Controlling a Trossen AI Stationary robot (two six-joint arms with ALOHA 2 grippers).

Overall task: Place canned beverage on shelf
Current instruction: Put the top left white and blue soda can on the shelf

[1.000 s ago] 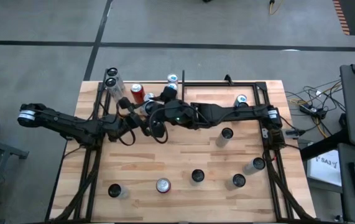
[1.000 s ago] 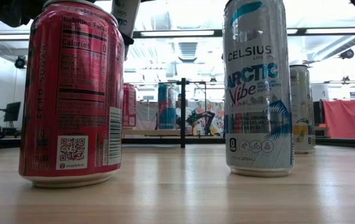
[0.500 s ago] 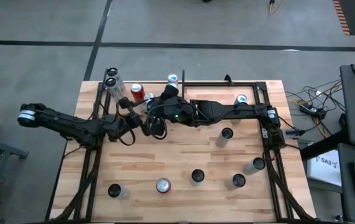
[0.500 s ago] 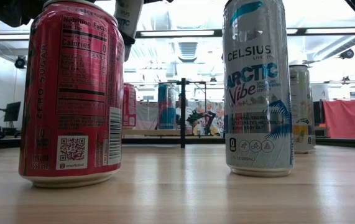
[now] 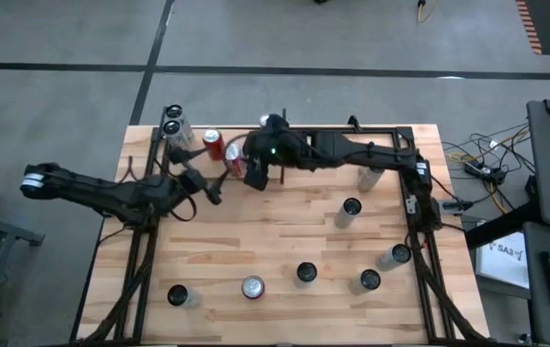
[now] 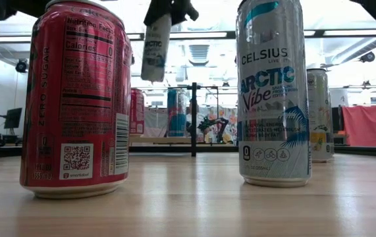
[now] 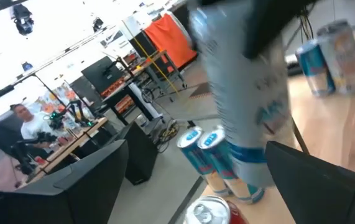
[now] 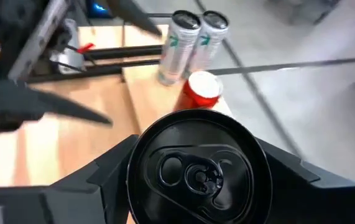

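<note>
Scanning from the left, I see my left gripper (image 5: 213, 190) high over the table (image 5: 284, 241) with its fingers spread apart and nothing between them. Just beyond it, 2 silver cans (image 5: 172, 121) and a red can (image 5: 214, 143) stand at the shelf's (image 5: 183, 145) far left corner. My right gripper (image 5: 255, 173) is clamped on a slim pale can (image 6: 155, 46) with a black top (image 8: 199, 168), carried clear of the wood beside the red can. 7 more cans dot the table's near and right side.
</note>
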